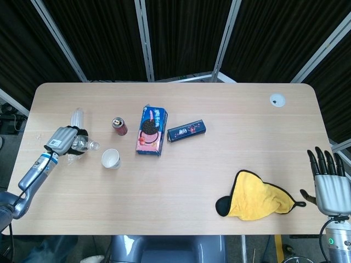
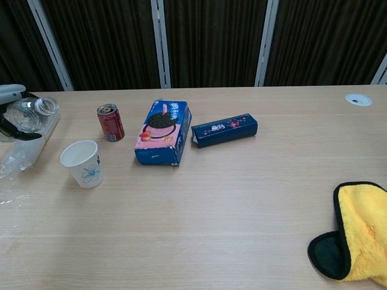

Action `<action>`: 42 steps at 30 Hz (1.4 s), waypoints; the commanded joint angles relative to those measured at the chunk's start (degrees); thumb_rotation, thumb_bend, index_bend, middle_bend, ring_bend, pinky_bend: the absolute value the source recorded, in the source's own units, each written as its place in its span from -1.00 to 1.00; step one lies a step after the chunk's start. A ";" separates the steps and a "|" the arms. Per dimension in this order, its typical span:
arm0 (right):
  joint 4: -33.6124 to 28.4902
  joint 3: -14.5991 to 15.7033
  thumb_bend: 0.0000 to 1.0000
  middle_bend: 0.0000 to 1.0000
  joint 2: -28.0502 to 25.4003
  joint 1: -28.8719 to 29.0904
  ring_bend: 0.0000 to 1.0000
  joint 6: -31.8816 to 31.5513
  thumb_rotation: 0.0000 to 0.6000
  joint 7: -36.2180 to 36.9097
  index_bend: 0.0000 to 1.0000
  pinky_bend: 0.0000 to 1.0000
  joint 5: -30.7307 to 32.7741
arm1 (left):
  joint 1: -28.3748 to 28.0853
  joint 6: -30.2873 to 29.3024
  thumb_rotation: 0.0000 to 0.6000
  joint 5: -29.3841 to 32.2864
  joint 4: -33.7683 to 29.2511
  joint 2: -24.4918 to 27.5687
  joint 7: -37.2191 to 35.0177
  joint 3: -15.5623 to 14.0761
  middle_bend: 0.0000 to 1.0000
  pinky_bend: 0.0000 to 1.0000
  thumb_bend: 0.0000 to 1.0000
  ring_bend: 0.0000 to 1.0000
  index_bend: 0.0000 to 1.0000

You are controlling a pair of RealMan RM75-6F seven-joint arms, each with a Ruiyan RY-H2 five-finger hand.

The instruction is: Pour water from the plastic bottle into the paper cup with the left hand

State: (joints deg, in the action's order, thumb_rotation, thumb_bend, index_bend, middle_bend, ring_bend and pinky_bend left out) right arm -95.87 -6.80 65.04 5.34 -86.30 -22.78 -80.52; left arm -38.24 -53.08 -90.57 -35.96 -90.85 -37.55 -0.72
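My left hand (image 1: pixel 64 140) grips a clear plastic bottle (image 1: pixel 83 144) above the table's left side. The bottle is tipped over toward the right, its open mouth (image 2: pixel 47 105) pointing at the paper cup. The white paper cup (image 1: pixel 111 159) with a blue flower print (image 2: pixel 82 163) stands upright just right of and below the bottle mouth, apart from it. No water stream shows. My right hand (image 1: pixel 329 183) hangs off the table's right edge with fingers spread and nothing in it; the chest view does not show it.
A sleeve of stacked clear cups (image 1: pixel 77 117) lies behind the left hand. A red can (image 1: pixel 119 125), a blue cookie box (image 1: pixel 152 130) and a dark blue box (image 1: pixel 186 130) sit beyond the cup. A yellow cloth (image 1: pixel 255 196) lies at front right.
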 commanded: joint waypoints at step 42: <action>1.43 -0.55 -1.00 -1.00 0.48 0.71 -1.00 1.27 1.00 -0.28 -1.00 -1.00 2.95 | -3.91 3.54 1.00 0.21 1.71 -2.25 15.70 -1.75 0.04 -0.28 -0.22 -0.27 0.32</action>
State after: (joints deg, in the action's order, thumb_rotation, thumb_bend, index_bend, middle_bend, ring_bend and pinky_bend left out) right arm -94.44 -7.35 65.52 6.05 -85.03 -23.06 -77.58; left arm -41.99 -49.77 -90.67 -33.76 -93.31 -22.56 -2.69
